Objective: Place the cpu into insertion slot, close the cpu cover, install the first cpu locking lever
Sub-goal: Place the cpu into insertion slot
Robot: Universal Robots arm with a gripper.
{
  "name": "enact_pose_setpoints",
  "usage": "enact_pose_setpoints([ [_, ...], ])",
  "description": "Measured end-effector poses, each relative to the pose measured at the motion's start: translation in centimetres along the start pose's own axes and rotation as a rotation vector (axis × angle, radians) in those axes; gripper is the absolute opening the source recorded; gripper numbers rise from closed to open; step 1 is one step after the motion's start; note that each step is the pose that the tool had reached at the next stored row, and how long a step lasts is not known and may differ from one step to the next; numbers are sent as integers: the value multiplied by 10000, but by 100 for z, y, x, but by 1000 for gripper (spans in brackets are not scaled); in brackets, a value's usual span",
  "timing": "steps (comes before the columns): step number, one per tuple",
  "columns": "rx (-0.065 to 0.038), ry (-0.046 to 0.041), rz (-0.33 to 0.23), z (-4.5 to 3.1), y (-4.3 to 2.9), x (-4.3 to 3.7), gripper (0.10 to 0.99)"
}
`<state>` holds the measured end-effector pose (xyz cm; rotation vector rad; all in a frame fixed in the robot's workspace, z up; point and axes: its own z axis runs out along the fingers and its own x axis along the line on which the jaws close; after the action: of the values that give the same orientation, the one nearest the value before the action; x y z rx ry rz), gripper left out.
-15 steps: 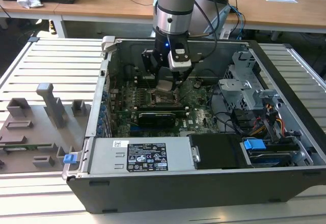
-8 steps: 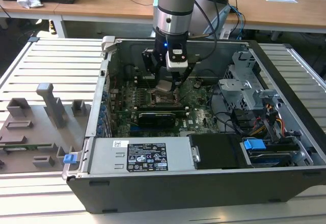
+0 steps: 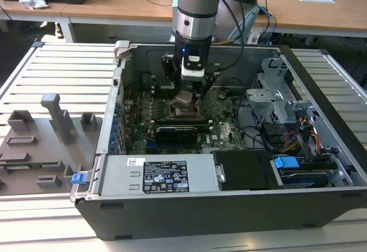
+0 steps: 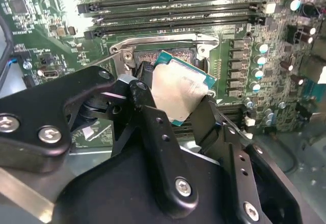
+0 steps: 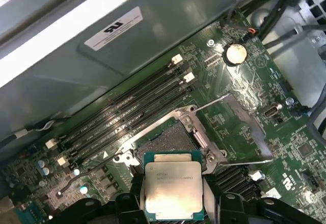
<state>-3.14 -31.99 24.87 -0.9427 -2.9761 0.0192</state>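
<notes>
case [image 3: 189, 206]: holds motherboard [image 3: 226, 129]; insertion slot [image 5: 165, 142] bare.
cpu [image 5: 172, 191]: silvery top, green rim, just above slot.
gripper [image 4: 175, 94]: fingers [image 4: 153, 122] pinching cpu's sides.

- Black sticker [image 3: 165, 177] on grey box [image 3: 114, 174], 6 o'clock in the case [image 3: 229, 212]: words too small.
- White sticker [image 5: 113, 28] on grey wall [image 5: 178, 10]: one mark.
- cpu [image 5: 173, 191] top: print too tiny.

Looks down from high and well back in the exterior view, into the open computer case [image 3: 189, 217]; sits close above the green board [image 5: 239, 117] [image 4: 30, 10] in both wrist views, angled differently, sharing the insertion slot [image 5: 163, 142] [image 4: 165, 56] and cpu [image 5: 170, 191] [image 4: 178, 89].
</notes>
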Motion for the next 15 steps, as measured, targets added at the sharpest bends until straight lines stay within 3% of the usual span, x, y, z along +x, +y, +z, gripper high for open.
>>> enact_pose_setpoints([
  [15,-27,32,1898,12,0,0,541],
])
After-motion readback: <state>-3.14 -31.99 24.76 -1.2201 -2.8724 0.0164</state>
